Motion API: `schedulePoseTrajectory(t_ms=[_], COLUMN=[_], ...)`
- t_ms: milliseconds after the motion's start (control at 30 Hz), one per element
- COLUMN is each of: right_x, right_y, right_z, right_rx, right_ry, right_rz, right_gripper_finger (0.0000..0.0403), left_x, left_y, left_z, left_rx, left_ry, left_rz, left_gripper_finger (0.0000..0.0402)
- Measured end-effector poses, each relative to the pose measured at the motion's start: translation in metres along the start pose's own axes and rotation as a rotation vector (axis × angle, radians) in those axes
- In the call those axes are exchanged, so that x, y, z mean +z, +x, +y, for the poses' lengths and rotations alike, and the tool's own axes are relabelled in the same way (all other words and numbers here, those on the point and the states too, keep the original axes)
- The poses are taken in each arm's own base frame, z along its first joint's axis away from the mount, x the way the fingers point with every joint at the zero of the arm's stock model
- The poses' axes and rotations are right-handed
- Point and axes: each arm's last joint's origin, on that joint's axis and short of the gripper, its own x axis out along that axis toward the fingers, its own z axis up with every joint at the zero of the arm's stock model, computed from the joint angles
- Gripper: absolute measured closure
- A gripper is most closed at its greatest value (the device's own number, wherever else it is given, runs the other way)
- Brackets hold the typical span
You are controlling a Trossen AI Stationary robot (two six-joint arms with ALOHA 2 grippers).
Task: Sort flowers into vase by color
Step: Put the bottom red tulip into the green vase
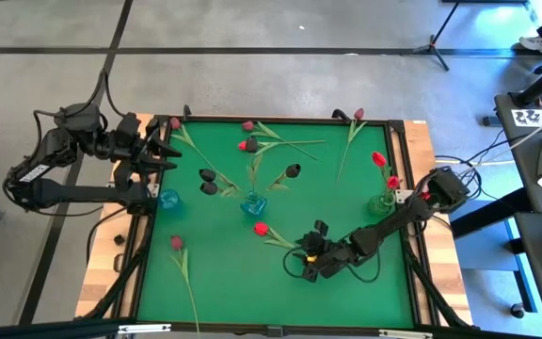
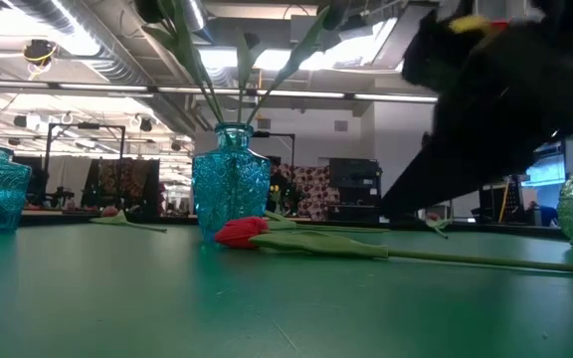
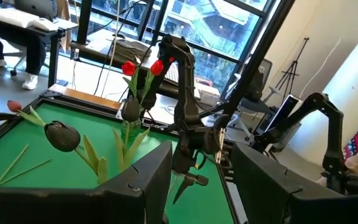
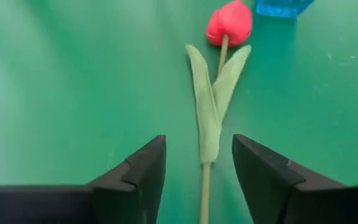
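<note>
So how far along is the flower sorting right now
Done: near-black tulips stand in the blue glass vase at centre, and red tulips in the green glass vase.
In hand: the right pincer, open, straddles the stem of a red tulip lying on the mat.
Left: loose tulips along the far edge and one pink-maroon tulip near the front. The left pincer waits at the mat's left edge.

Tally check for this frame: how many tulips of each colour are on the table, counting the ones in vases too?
Red tulips: 4
Pink-maroon tulips: 4
Near-black tulips: 4
Total: 12
</note>
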Motion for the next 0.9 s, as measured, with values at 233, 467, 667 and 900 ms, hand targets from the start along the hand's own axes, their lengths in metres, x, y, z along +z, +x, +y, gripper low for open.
schedulePoseTrajectory(t_ms=[233,467,667,900], right_x=[-0.009,-0.008,-0.01,0.0], right_y=[0.027,0.028,0.018,-0.028], right_z=[-0.008,-0.013,-0.01,-0.003], right_rx=[-0.008,-0.015,0.007,-0.034], right_ry=[0.061,0.013,0.085,-0.02], right_rz=[0.012,0.066,0.148,0.38], right_gripper_finger=[0.0217,0.0281,0.0387,0.0382], left_x=[0.001,0.001,0.001,0.001], left_y=[0.0,0.0,0.0,0.0], left_z=[0.002,0.004,0.004,0.004], left_rx=[0.054,0.13,0.143,0.142], left_ry=[0.007,0.034,0.034,0.034], left_rz=[-0.017,-0.039,-0.043,-0.043], left_gripper_finger=[0.0238,0.0238,0.0238,0.0238])
